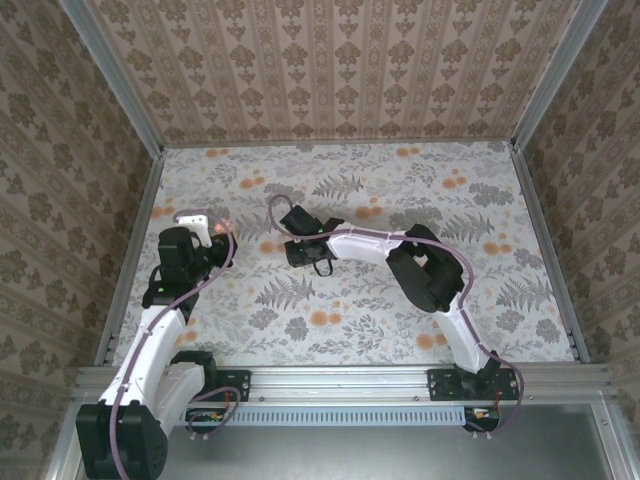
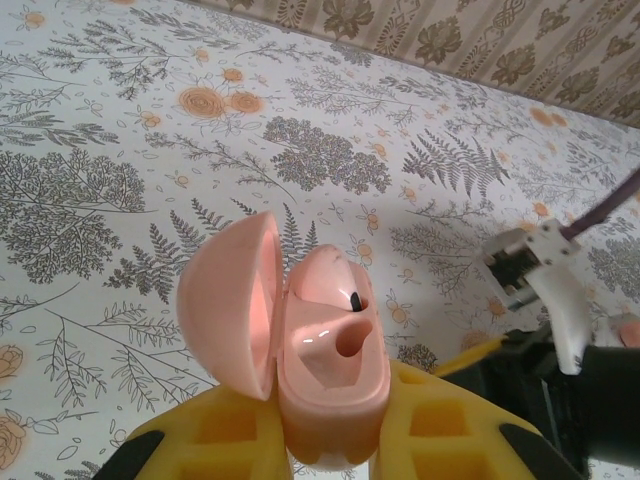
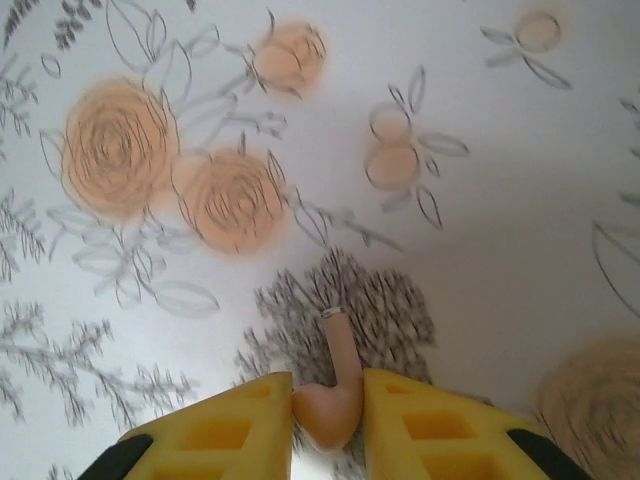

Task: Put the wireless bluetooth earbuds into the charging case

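Observation:
In the left wrist view my left gripper [image 2: 330, 405] is shut on the salmon-pink charging case [image 2: 325, 385], held upright with its lid [image 2: 225, 300] swung open to the left. One earbud [image 2: 335, 275] sits in the far socket; the near socket [image 2: 350, 340] is an empty hole. From above, the case [image 1: 228, 226] is a small pink spot at the left gripper [image 1: 220, 234]. My right gripper [image 3: 328, 392] is shut on the second earbud [image 3: 335, 385], its stem pointing away over the tablecloth. The right gripper [image 1: 292, 250] hangs to the right of the case, apart from it.
A flowered tablecloth [image 1: 400, 190] covers the table, printed with flat orange flowers [image 3: 120, 150]. Patterned walls [image 1: 330, 60] close in the back and both sides. The right arm's dark wrist [image 2: 575, 400] and white bracket [image 2: 545, 270] stand close by on the case's right.

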Robot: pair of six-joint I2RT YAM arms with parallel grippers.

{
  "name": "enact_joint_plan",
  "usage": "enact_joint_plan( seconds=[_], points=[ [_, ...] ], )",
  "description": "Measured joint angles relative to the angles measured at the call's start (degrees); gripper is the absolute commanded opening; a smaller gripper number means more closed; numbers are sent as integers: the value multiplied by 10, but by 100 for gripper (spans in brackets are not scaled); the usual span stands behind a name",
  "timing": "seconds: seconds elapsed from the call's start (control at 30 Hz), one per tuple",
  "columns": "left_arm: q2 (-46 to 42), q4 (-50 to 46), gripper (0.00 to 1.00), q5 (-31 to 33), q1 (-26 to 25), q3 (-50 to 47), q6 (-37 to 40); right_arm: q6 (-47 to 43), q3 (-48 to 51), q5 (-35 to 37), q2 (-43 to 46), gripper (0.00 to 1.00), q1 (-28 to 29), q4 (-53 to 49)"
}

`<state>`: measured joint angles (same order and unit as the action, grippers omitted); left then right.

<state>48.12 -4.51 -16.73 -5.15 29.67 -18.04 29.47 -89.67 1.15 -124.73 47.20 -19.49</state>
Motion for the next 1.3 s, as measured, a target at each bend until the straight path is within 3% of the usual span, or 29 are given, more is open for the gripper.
enact_joint_plan(
  seconds=[0.2,0.57,0.97,1.3],
  points=[
    [0,2,11,-4,0,-5,0,-42,117,-16,94,25,0,10],
    [4,15,11,-13,-5,-9,-9,-222,247,-103,243,26,-12,-16],
    [22,25,11,-12,-12,-12,-15,-459,254,-123,250,27,-22,-148],
    [25,29,11,-12,-15,-12,-15,-532,254,-121,212,33,-22,-196]
  ],
)
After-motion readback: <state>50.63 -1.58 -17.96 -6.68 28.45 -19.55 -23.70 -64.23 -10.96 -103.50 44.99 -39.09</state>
